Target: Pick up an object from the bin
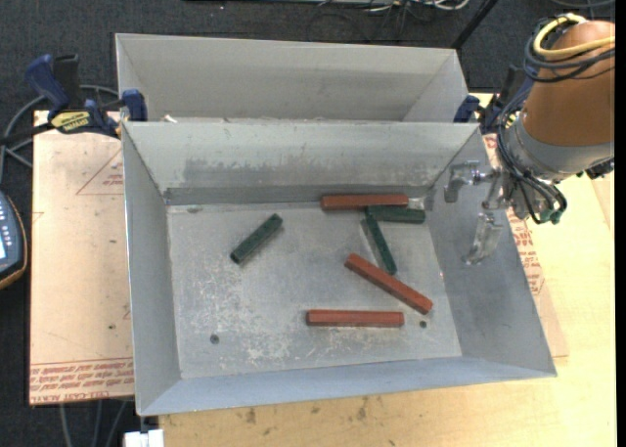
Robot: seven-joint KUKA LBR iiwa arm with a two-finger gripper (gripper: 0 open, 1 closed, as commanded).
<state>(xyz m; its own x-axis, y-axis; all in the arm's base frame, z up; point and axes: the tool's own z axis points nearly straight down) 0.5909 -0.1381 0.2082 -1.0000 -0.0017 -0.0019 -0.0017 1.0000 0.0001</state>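
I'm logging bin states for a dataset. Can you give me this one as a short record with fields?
container: grey metal bin
red-brown: back bar along rear wall; diagonal bar right of centre; front bar
dark green: left bar; middle bar; small bar by back bar's right end
gripper: over right wall, touching no bar
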